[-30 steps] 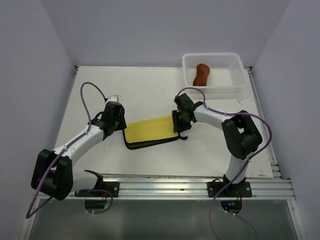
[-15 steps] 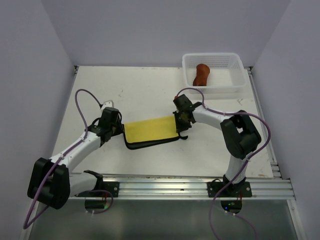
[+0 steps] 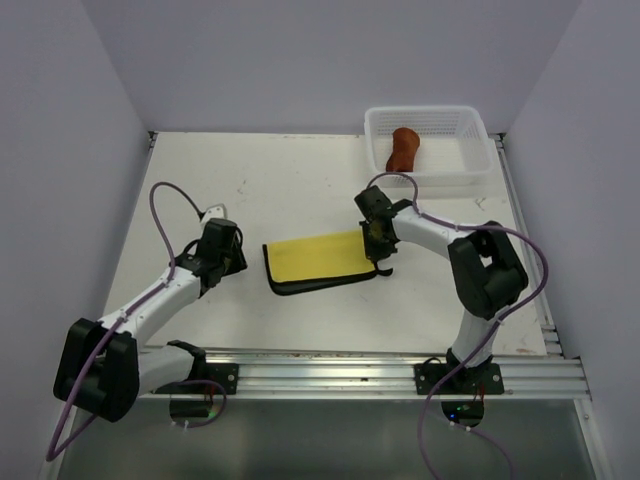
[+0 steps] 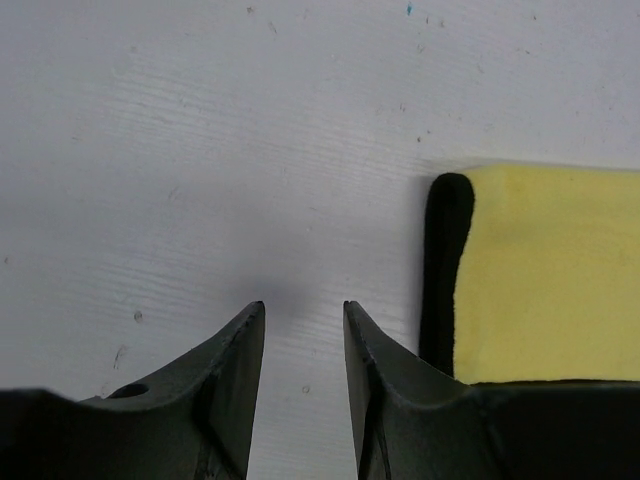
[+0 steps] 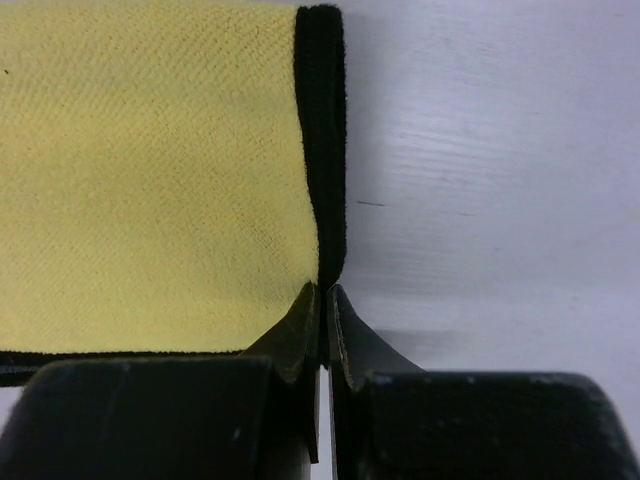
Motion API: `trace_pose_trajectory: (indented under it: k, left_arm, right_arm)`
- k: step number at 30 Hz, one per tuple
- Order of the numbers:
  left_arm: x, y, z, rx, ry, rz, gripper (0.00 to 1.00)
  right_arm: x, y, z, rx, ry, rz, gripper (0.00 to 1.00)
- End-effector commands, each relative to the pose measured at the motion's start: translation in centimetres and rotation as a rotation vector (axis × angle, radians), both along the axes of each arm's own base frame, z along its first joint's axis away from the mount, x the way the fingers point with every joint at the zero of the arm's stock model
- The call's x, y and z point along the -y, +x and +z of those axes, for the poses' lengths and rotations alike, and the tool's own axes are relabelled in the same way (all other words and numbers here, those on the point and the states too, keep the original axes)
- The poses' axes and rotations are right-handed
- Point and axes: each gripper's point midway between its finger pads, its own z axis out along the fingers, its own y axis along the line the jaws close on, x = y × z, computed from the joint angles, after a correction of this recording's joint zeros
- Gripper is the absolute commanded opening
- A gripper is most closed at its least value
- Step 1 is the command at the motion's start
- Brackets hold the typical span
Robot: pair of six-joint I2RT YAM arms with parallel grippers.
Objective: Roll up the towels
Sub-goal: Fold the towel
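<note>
The yellow towel (image 3: 318,259) with dark edging lies flat, folded, in the middle of the table. It also shows in the right wrist view (image 5: 150,170) and in the left wrist view (image 4: 550,270). My right gripper (image 3: 377,246) is shut on the towel's dark right edge (image 5: 322,150). My left gripper (image 3: 228,262) is open and empty, its jaws (image 4: 300,310) over bare table just left of the towel's left edge. The rust-brown towel (image 3: 403,149) lies rolled up in the white basket (image 3: 476,128).
The white mesh basket stands at the back right corner. Walls close in the table on the left, back and right. A metal rail (image 3: 400,362) runs along the near edge by the arm bases.
My right gripper has dragged the yellow towel a little to the right. My left gripper has stayed open, and the towel's left edge has moved away from it to the right.
</note>
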Motion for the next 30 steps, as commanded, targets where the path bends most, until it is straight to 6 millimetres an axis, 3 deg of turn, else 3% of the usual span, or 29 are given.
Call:
trace_pose_trajectory:
  k: [1,7,12,16,30]
  left_arm:
    - [0.6,0.7,0.2,0.034,-0.045,-0.003,0.41]
    - [2.8,1.1,-0.7,0.034,-0.126,-0.093,0.27]
    - [4.5,1.6,-1.1,0.04,-0.172,-0.154,0.13]
    - [6.0,1.8,-1.9,0.021,-0.2,-0.203,0.11]
    - [10.3,1.4,-2.4,0.024,-0.29,-0.323,0.08]
  right_arm:
    - [3.5,0.8,3.9,0.095,-0.124,-0.041,0.0]
    - [3.4,1.6,8.1,0.205,-0.086,-0.024,0.0]
    - [0.8,1.3,10.1,0.227,-0.009,0.081,0.0]
    - [-2.0,0.9,11.3,0.259,0.014,0.185,0.0]
    - [-9.6,-0.9,10.4,0.193,0.168,0.318,0.0]
